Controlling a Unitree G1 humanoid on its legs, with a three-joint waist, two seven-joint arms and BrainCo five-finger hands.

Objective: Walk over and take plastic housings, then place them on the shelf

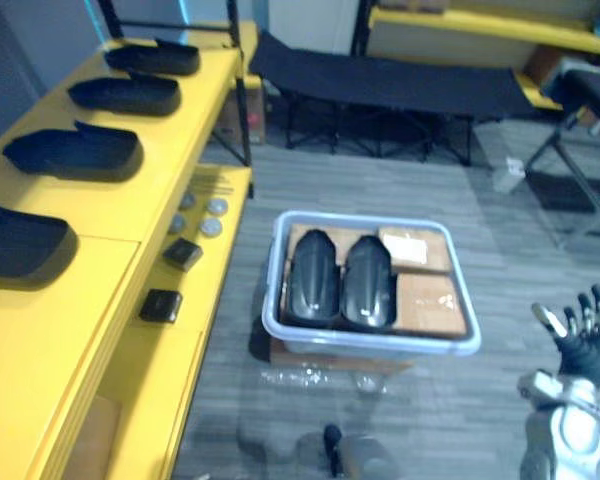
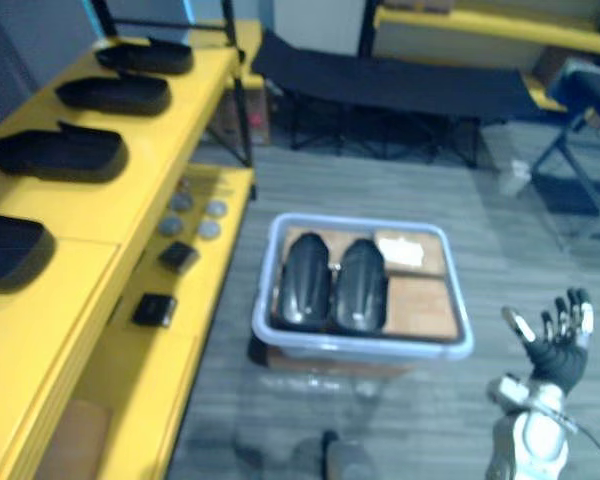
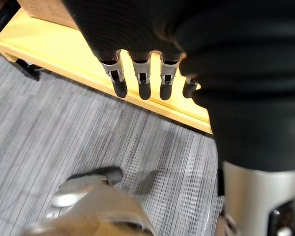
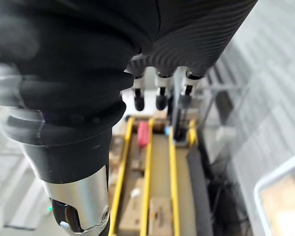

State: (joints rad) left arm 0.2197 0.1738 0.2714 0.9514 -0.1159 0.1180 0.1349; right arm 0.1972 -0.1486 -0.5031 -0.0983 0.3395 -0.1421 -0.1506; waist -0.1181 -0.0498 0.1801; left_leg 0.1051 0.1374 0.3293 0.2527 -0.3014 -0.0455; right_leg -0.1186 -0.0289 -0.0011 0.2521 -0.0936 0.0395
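Two black housings (image 1: pixel 312 278) lie side by side in bin (image 1: pixel 370 345), in its left half, beside cardboard (image 1: pixel 430 303). Bin sits on floor (image 1: pixel 380 190), just right of yellow shelf (image 1: pixel 195 110). Row of shelved housings (image 1: pixel 75 152) on shelf top. Right hand (image 1: pixel 583 335) raised right of bin, apart from it, fingers spread, empty. Left hand (image 3: pixel 144 78) over floor near shelf edge, fingers straight, slightly apart, holding nothing.

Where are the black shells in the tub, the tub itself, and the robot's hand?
plastic housings (image 1: pixel 368 280): left eye view, right one's domed back.
tub (image 1: pixel 370 344): left eye view, near rim.
right hand (image 1: pixel 586 345): left eye view, its dark middle.
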